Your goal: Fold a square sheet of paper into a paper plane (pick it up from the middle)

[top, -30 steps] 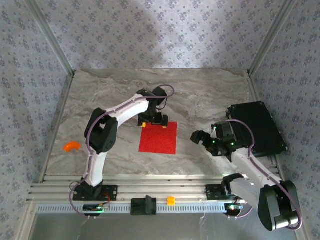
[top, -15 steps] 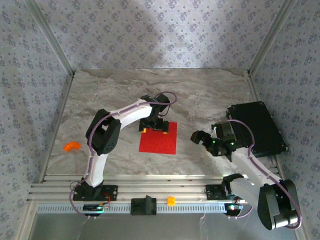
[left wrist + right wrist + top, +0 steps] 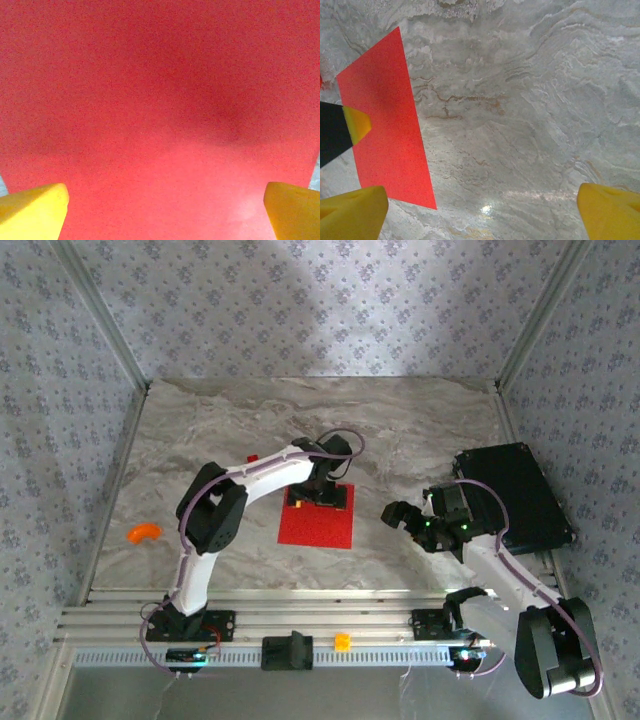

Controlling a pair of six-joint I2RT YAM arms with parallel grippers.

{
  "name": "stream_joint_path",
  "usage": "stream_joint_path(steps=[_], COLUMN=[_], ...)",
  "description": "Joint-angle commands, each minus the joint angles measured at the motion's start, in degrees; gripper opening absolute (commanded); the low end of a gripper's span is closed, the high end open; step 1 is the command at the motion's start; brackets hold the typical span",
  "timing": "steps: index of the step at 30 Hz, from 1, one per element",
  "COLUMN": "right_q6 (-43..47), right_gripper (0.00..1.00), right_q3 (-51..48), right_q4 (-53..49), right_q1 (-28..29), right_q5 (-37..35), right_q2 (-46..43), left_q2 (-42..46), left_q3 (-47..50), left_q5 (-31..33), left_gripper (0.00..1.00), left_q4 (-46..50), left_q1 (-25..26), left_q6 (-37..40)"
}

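On the table (image 3: pixel 420 430), about midway across, the sheet (image 3: pixel 316 528) lies flat and unfolded, a plain red square. Just above the sheet's far half hangs the left gripper (image 3: pixel 320 494), its yellow fingertips (image 3: pixel 35 207) spread wide with nothing between them. It is probably lining up on the middle, as the task asks. Right of the sheet and well apart, the right gripper (image 3: pixel 394 512) hovers over bare marble, also spread wide and empty. It faces the sheet, likely to help with the first fold. Further right of the sheet sits a black case (image 3: pixel 515 495), and far to its left lies an orange piece (image 3: pixel 143 533).
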State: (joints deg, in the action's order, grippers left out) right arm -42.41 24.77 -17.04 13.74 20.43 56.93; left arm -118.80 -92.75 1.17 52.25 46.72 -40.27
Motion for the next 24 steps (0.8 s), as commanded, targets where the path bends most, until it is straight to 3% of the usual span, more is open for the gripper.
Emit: stream_joint_path(steps=[1,24], right_q6=[0.48,0.13], right_gripper=[0.99,0.99], right_q3=[-0.22,-0.22], right_q4=[0.24,-1.30], right_q1=[-0.42,-0.57], right_q5=[0.49,1.11], right_q2=[0.77,1.77], left_q2=[0.35,-2.66], left_q3=[-0.94,4.39], left_q5=[1.55,0.62], left_gripper=[1.00,1.00], left_q4=[0.26,-3.75], left_q1=[-0.14,-0.09], left_q6=[-1.21,-1.41])
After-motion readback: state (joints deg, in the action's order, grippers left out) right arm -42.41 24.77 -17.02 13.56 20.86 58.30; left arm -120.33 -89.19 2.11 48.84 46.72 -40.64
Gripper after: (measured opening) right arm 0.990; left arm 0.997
